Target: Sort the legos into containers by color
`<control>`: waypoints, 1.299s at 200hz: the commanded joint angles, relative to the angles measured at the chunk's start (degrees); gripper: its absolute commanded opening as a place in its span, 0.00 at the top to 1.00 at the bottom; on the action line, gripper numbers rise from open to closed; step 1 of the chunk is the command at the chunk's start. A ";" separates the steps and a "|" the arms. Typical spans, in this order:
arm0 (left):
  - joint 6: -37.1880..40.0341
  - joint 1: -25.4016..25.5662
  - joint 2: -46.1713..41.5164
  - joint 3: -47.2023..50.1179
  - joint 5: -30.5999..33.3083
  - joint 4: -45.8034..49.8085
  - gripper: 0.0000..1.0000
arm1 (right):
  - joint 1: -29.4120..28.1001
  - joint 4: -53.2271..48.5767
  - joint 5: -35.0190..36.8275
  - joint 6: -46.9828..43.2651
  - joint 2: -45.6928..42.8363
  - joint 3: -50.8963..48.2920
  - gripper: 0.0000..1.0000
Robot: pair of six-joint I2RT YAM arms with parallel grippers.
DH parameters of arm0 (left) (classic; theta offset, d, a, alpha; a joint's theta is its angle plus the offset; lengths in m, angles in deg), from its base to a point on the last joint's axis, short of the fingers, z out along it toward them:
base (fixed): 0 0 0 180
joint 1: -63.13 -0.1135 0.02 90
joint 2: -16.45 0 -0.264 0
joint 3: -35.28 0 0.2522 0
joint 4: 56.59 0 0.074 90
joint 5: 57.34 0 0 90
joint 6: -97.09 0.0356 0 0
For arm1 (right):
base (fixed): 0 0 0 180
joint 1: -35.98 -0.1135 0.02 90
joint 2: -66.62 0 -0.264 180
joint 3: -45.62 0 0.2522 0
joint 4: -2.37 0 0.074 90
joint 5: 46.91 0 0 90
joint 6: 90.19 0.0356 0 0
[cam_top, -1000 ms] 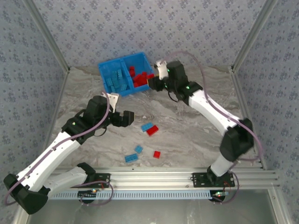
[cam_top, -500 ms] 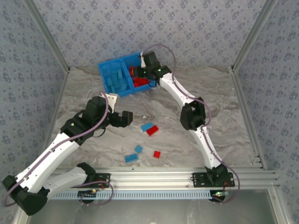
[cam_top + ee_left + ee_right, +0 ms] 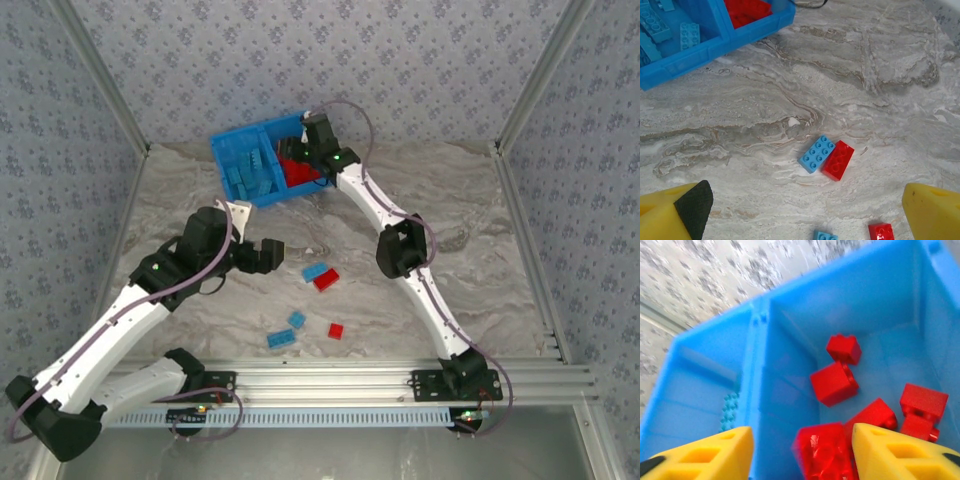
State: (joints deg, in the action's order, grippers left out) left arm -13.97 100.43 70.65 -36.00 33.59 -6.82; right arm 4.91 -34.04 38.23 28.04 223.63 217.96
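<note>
The right gripper (image 3: 802, 452) hung parted over the bin's (image 3: 757, 355) red bricks (image 3: 834, 382); the left gripper (image 3: 807, 207) gaped wide above the table (image 3: 865, 75)

Bright even light, soft shadows; right wrist view blurred

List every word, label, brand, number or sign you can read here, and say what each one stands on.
None: nothing readable anywhere.
The blue bin is plain, with no label.
The wallpaper has a repeating pattern, not lettering.
The stud tops of the bricks on the table are too small to show any embossing.
</note>
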 commanded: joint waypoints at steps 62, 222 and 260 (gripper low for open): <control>-1.13 0.27 8.70 -2.84 -5.02 -1.53 0.01 | -1.90 -13.59 -1.64 -16.73 -35.28 -22.25 0.28; 3.16 16.13 41.86 -7.48 0.99 -10.53 0.23 | -6.49 -16.16 18.49 -0.09 -122.71 -107.64 0.00; 4.64 16.58 47.83 -9.81 3.21 -11.14 0.30 | -6.20 -17.99 17.87 -0.60 -121.78 -105.10 0.00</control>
State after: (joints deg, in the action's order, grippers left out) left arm -10.45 116.52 115.69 -43.26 33.90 -16.90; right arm -1.50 -50.31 54.55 25.98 101.21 111.08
